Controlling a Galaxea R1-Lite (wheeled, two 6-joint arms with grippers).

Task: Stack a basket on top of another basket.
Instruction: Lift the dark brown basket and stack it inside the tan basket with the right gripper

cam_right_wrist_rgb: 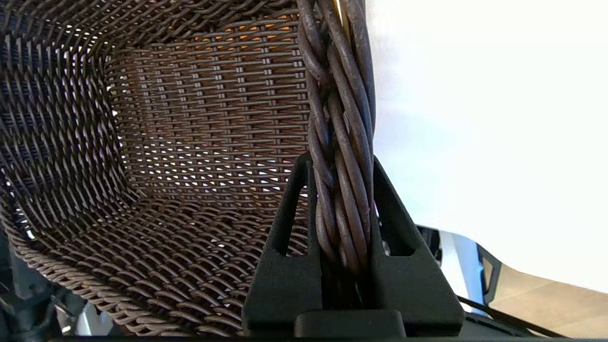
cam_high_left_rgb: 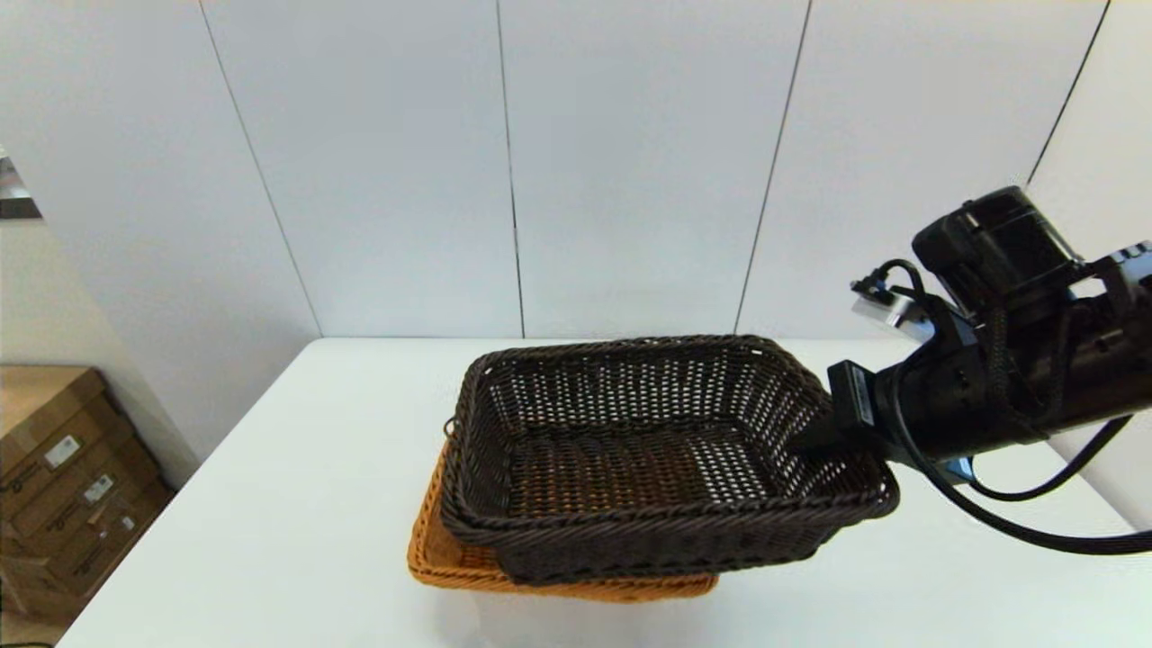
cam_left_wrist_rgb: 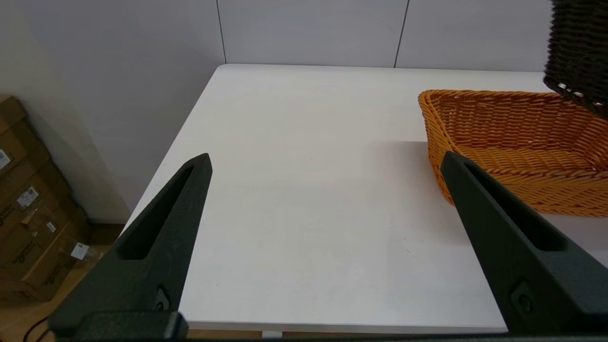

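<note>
While our right gripper [cam_right_wrist_rgb: 341, 164] clamps its two fingers on the braided rim at the right end of the dark brown basket [cam_high_left_rgb: 648, 450], that basket hangs over the orange-tan basket [cam_high_left_rgb: 450, 549], of which only the near-left corner and front edge peek out beneath. We count two baskets, one of each colour, both on or above the white table [cam_high_left_rgb: 270, 504]. Whether the dark one already rests on the lower one we cannot tell (from our left wrist its corner appears raised above the orange rim). Our left gripper [cam_left_wrist_rgb: 325, 161] hovers off the table's near-left edge, jaws spread wide, holding nothing. Cardboard boxes [cam_high_left_rgb: 63, 477] sit on the floor at left.
</note>
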